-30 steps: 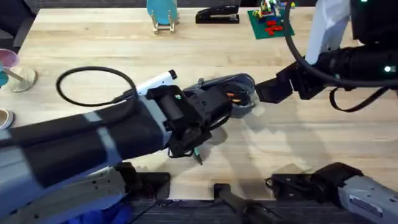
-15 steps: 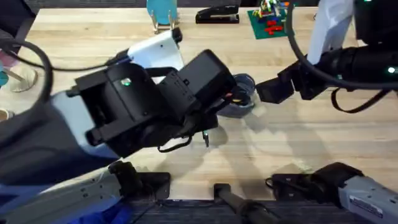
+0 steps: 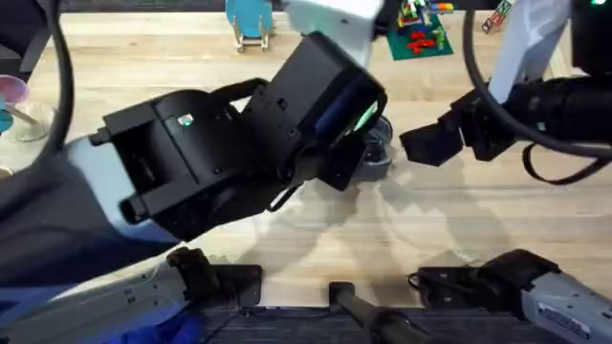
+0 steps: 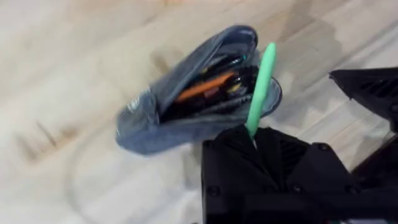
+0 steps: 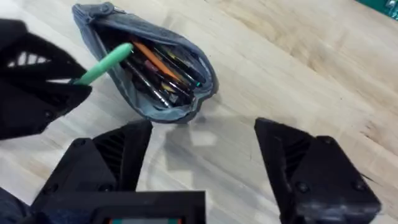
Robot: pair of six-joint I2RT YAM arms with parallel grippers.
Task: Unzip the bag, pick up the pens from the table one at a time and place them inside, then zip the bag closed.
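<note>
The left claw [image 4: 255,134], black and blocky, is clamped on a slim light green pen [image 4: 260,87], which sticks out from between its fingers and reaches over the open mouth of the elongated blue-grey fabric pouch [image 4: 161,118]. In the right wrist view the same green pen [image 5: 106,62] slants in from the left claw [image 5: 68,78] toward the pouch [image 5: 180,106], its far end just over the gaping zipper opening. Inside the pouch lie a thin orange stick [image 5: 155,62] and several dark slim pens [image 5: 155,87], packed side by side.

The right claw [image 5: 202,152] hangs just beside the pouch with its two black fingers [image 5: 298,168] spread wide apart and nothing between them. From overhead, the right claw [image 3: 435,143] sits to the right of the pouch [image 3: 378,158], which lies near the middle of the bench and is largely covered by the left arm [image 3: 220,162] rising large and dark under the camera.

The bench [image 3: 459,220] is a light wooden top with visible plank grain. Along its far edge stand a pale blue stand on wooden feet [image 3: 251,24] and a green plate with coloured toy bricks [image 3: 418,33]. At the left edge a pink disc [image 3: 11,91] shows.
</note>
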